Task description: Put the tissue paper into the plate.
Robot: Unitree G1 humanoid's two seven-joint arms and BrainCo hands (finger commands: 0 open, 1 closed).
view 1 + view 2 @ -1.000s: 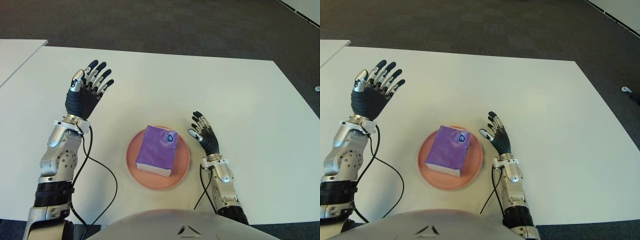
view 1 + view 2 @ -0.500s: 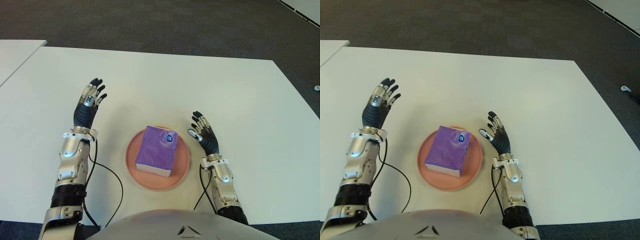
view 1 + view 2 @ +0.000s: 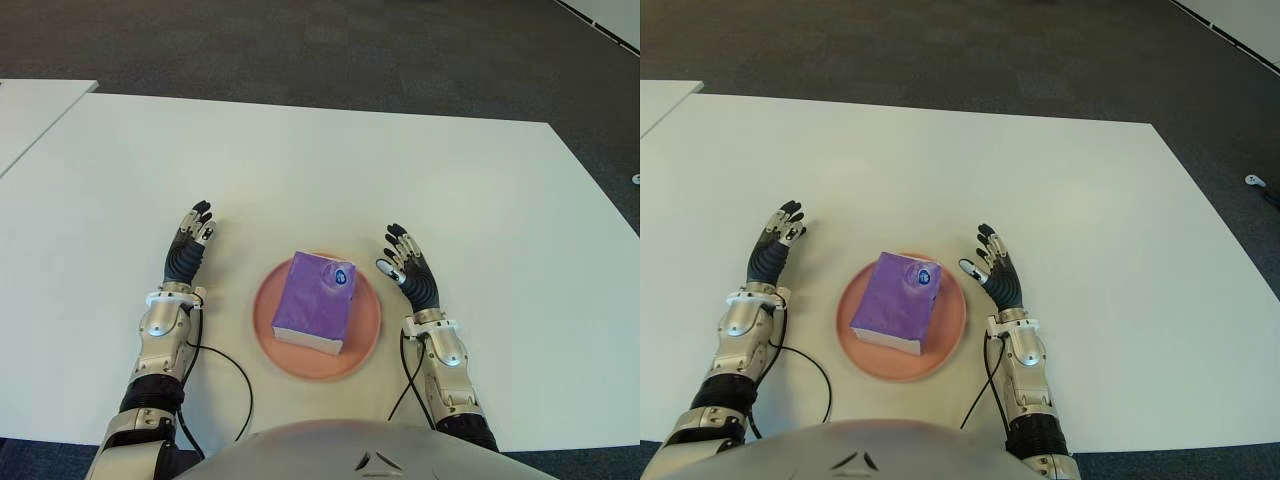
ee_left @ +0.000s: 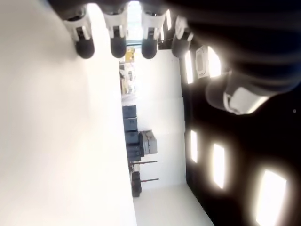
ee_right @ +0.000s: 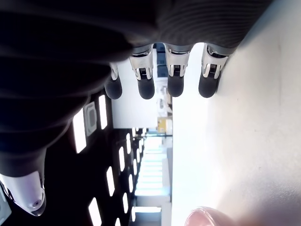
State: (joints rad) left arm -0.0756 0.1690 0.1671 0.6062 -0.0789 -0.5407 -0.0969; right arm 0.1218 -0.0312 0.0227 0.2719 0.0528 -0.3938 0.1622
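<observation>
A purple tissue pack (image 3: 313,301) with a blue-and-white round mark lies in a salmon-pink plate (image 3: 366,331) on the white table (image 3: 330,170).

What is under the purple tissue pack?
The purple tissue pack lies on a pink plate, and the plate sits on the white table. The pack covers the plate's middle, so that part cannot be seen. Neither hand touches it.

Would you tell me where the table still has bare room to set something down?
Bare table lies beyond both hands, left of the left hand and right of the right hand. It is crowded between them: the plate holds the tissue pack.
</observation>
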